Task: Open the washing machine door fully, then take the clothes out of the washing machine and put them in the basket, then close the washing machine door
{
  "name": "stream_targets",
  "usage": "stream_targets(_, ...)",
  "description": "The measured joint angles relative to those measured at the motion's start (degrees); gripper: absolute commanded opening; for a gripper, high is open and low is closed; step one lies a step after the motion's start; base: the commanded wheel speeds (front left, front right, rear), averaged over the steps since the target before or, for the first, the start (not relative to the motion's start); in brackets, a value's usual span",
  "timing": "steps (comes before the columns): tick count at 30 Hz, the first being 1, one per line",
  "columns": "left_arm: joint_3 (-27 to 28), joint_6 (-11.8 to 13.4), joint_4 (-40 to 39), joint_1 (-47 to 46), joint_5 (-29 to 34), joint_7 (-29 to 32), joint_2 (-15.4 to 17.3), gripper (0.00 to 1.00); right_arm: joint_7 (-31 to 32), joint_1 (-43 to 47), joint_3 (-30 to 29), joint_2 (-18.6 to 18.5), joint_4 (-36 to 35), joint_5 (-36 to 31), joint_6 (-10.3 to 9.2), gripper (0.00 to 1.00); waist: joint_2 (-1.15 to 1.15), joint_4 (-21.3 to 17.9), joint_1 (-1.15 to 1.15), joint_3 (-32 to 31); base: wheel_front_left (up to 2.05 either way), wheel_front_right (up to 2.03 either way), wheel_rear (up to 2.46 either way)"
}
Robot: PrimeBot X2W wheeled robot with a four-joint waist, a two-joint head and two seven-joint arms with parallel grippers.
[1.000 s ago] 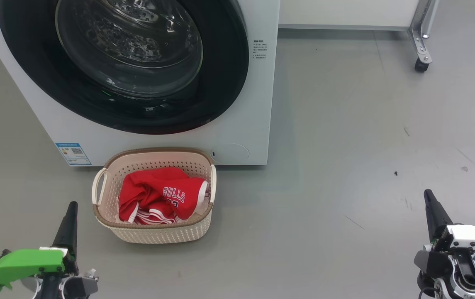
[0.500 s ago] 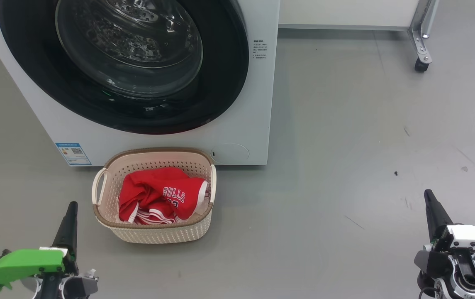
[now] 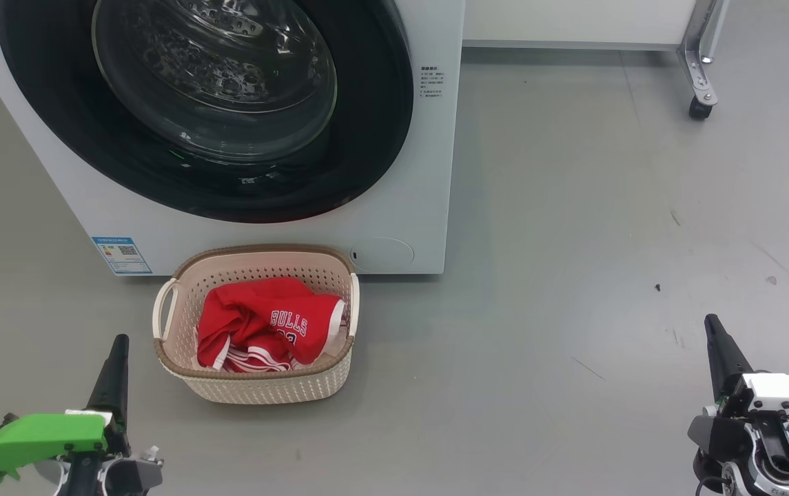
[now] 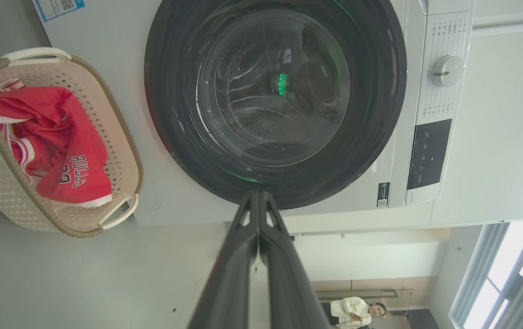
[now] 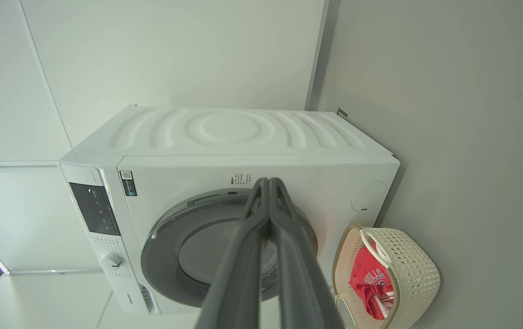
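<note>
Closed tight and empty, the left gripper (image 3: 119, 342) stands at the lower left of the head view, its two long dark fingers pressed together above a bright green wrist cover (image 3: 39, 435). The right gripper (image 3: 712, 324), on a white and black wrist at the lower right, is likewise clamped fully together with nothing in it. Both hang over the bare grey floor (image 3: 573, 241), touching nothing. Near the left gripper, up and to its right, the small cream plastic basket (image 3: 263, 387) with perforated sides, a brown woven-look rim and loop handles sits on the floor, right against the foot of the machine. Crumpled inside it lies the red basketball jersey (image 3: 256, 320) with white "BULLS" lettering and red-and-white striped trim. Behind the basket stands the big white front-loading washing machine (image 3: 404, 207), and its large round door (image 3: 373, 138), glossy black rim around a bulging clear glass window, lies closed flat against the front. The perforated steel drum (image 3: 222, 48) shows through the glass. A small blue label sticker (image 3: 120, 255) marks the machine's lower corner.
</note>
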Motion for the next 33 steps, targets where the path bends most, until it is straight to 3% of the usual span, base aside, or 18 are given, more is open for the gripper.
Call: stream_targets(33, 0.07, 0.0, -0.02, 0.01, 0.0, 0.0, 0.0, 0.0, 0.0, 0.0, -0.11, 0.01, 0.0, 0.0, 0.0, 0.0, 0.0, 0.0, 0.0, 0.0, 0.0, 0.0, 0.0)
